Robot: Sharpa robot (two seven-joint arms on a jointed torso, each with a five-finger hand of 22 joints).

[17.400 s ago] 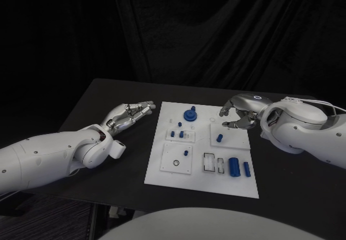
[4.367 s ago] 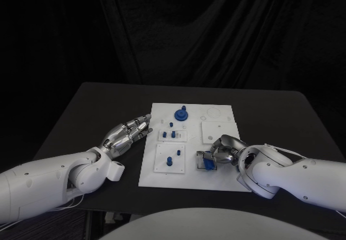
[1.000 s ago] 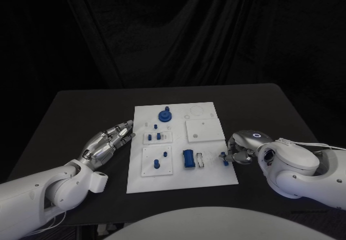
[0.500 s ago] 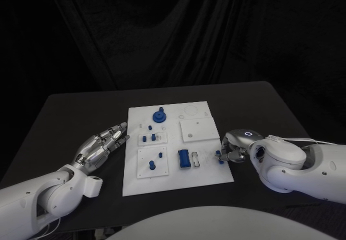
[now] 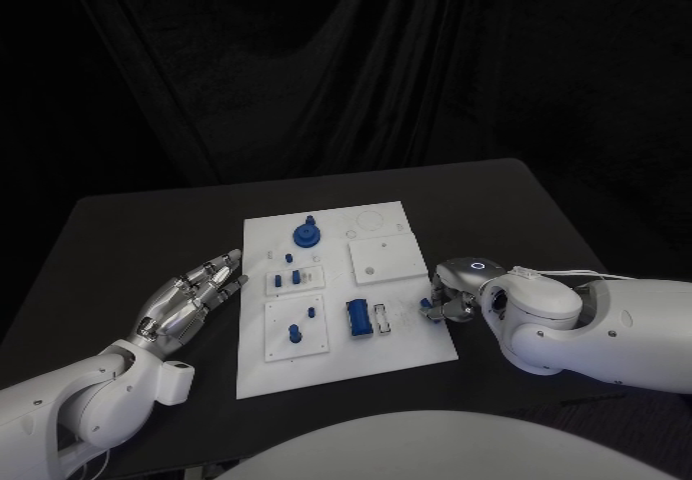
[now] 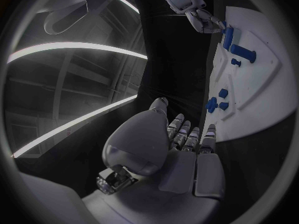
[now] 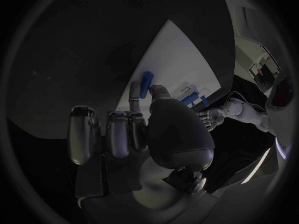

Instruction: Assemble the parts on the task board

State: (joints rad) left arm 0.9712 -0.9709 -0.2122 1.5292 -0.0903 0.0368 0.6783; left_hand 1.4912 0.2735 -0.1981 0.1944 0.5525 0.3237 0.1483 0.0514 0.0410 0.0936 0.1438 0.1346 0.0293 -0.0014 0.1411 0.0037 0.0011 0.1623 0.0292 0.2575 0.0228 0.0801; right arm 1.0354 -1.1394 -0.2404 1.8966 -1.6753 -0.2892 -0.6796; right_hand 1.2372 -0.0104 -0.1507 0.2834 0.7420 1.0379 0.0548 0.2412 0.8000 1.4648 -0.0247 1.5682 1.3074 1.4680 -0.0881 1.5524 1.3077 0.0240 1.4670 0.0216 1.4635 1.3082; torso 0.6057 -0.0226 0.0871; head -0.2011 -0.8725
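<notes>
The white task board (image 5: 339, 345) lies in the middle of the table. On it stand a blue knob (image 5: 304, 235), some small blue pegs (image 5: 289, 277) and a peg (image 5: 296, 333) in the near left plate. A large blue cylinder (image 5: 356, 317) lies in a slot. My right hand (image 5: 456, 296) is at the board's right edge and pinches a slim blue peg (image 7: 146, 83) between thumb and a finger; the peg (image 5: 428, 305) sits just over the board's edge. My left hand (image 5: 191, 295) hangs open above the table, left of the board (image 6: 249, 89), holding nothing.
The black table (image 5: 144, 230) reaches well beyond the board on all sides. A raised white square plate (image 5: 384, 257) sits at the board's far right, close to my right hand.
The camera has shifted. The large cylinder, once loose at the board's near right, now lies in its slot. My right hand has moved to the right edge and holds the slim peg.
</notes>
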